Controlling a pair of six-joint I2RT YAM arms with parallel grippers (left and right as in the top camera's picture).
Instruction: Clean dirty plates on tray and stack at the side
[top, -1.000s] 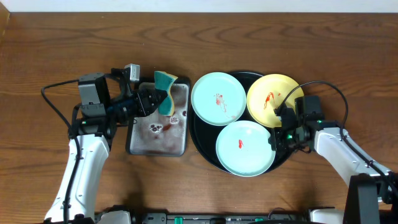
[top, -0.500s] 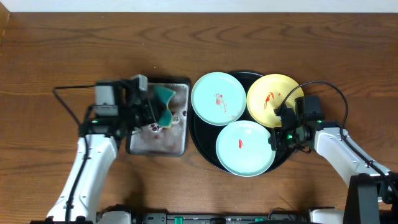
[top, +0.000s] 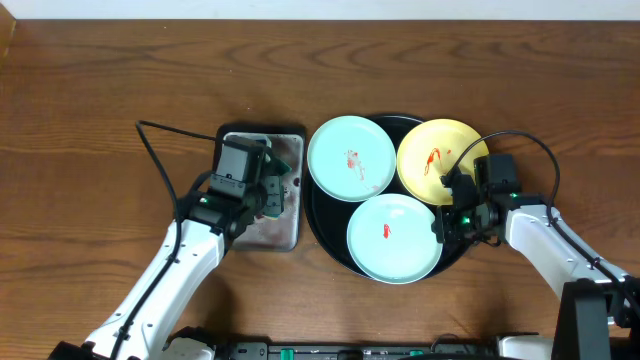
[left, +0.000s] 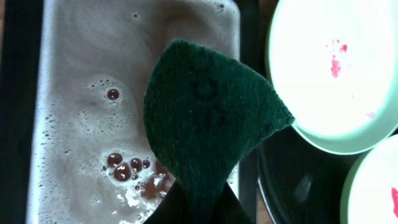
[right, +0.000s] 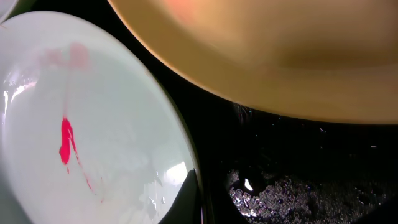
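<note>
Left gripper (top: 272, 195) clasps green sponge (left: 205, 118) over grey tray (top: 288, 232); right gripper (top: 445, 212), clenched, crowds plates (top: 400, 255) at black tray's (top: 325, 225) three o'clock.

Wooden table (top: 100, 100); green sponge (left: 205, 118) above grey metal tray (left: 68, 50) holding bubbly water (left: 124, 168)

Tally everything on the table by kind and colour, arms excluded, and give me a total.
Light-blue plates: 2
Yellow plate: 1
Black round tray: 1
Grey metal tray: 1
Green sponge: 1
Total: 6
</note>
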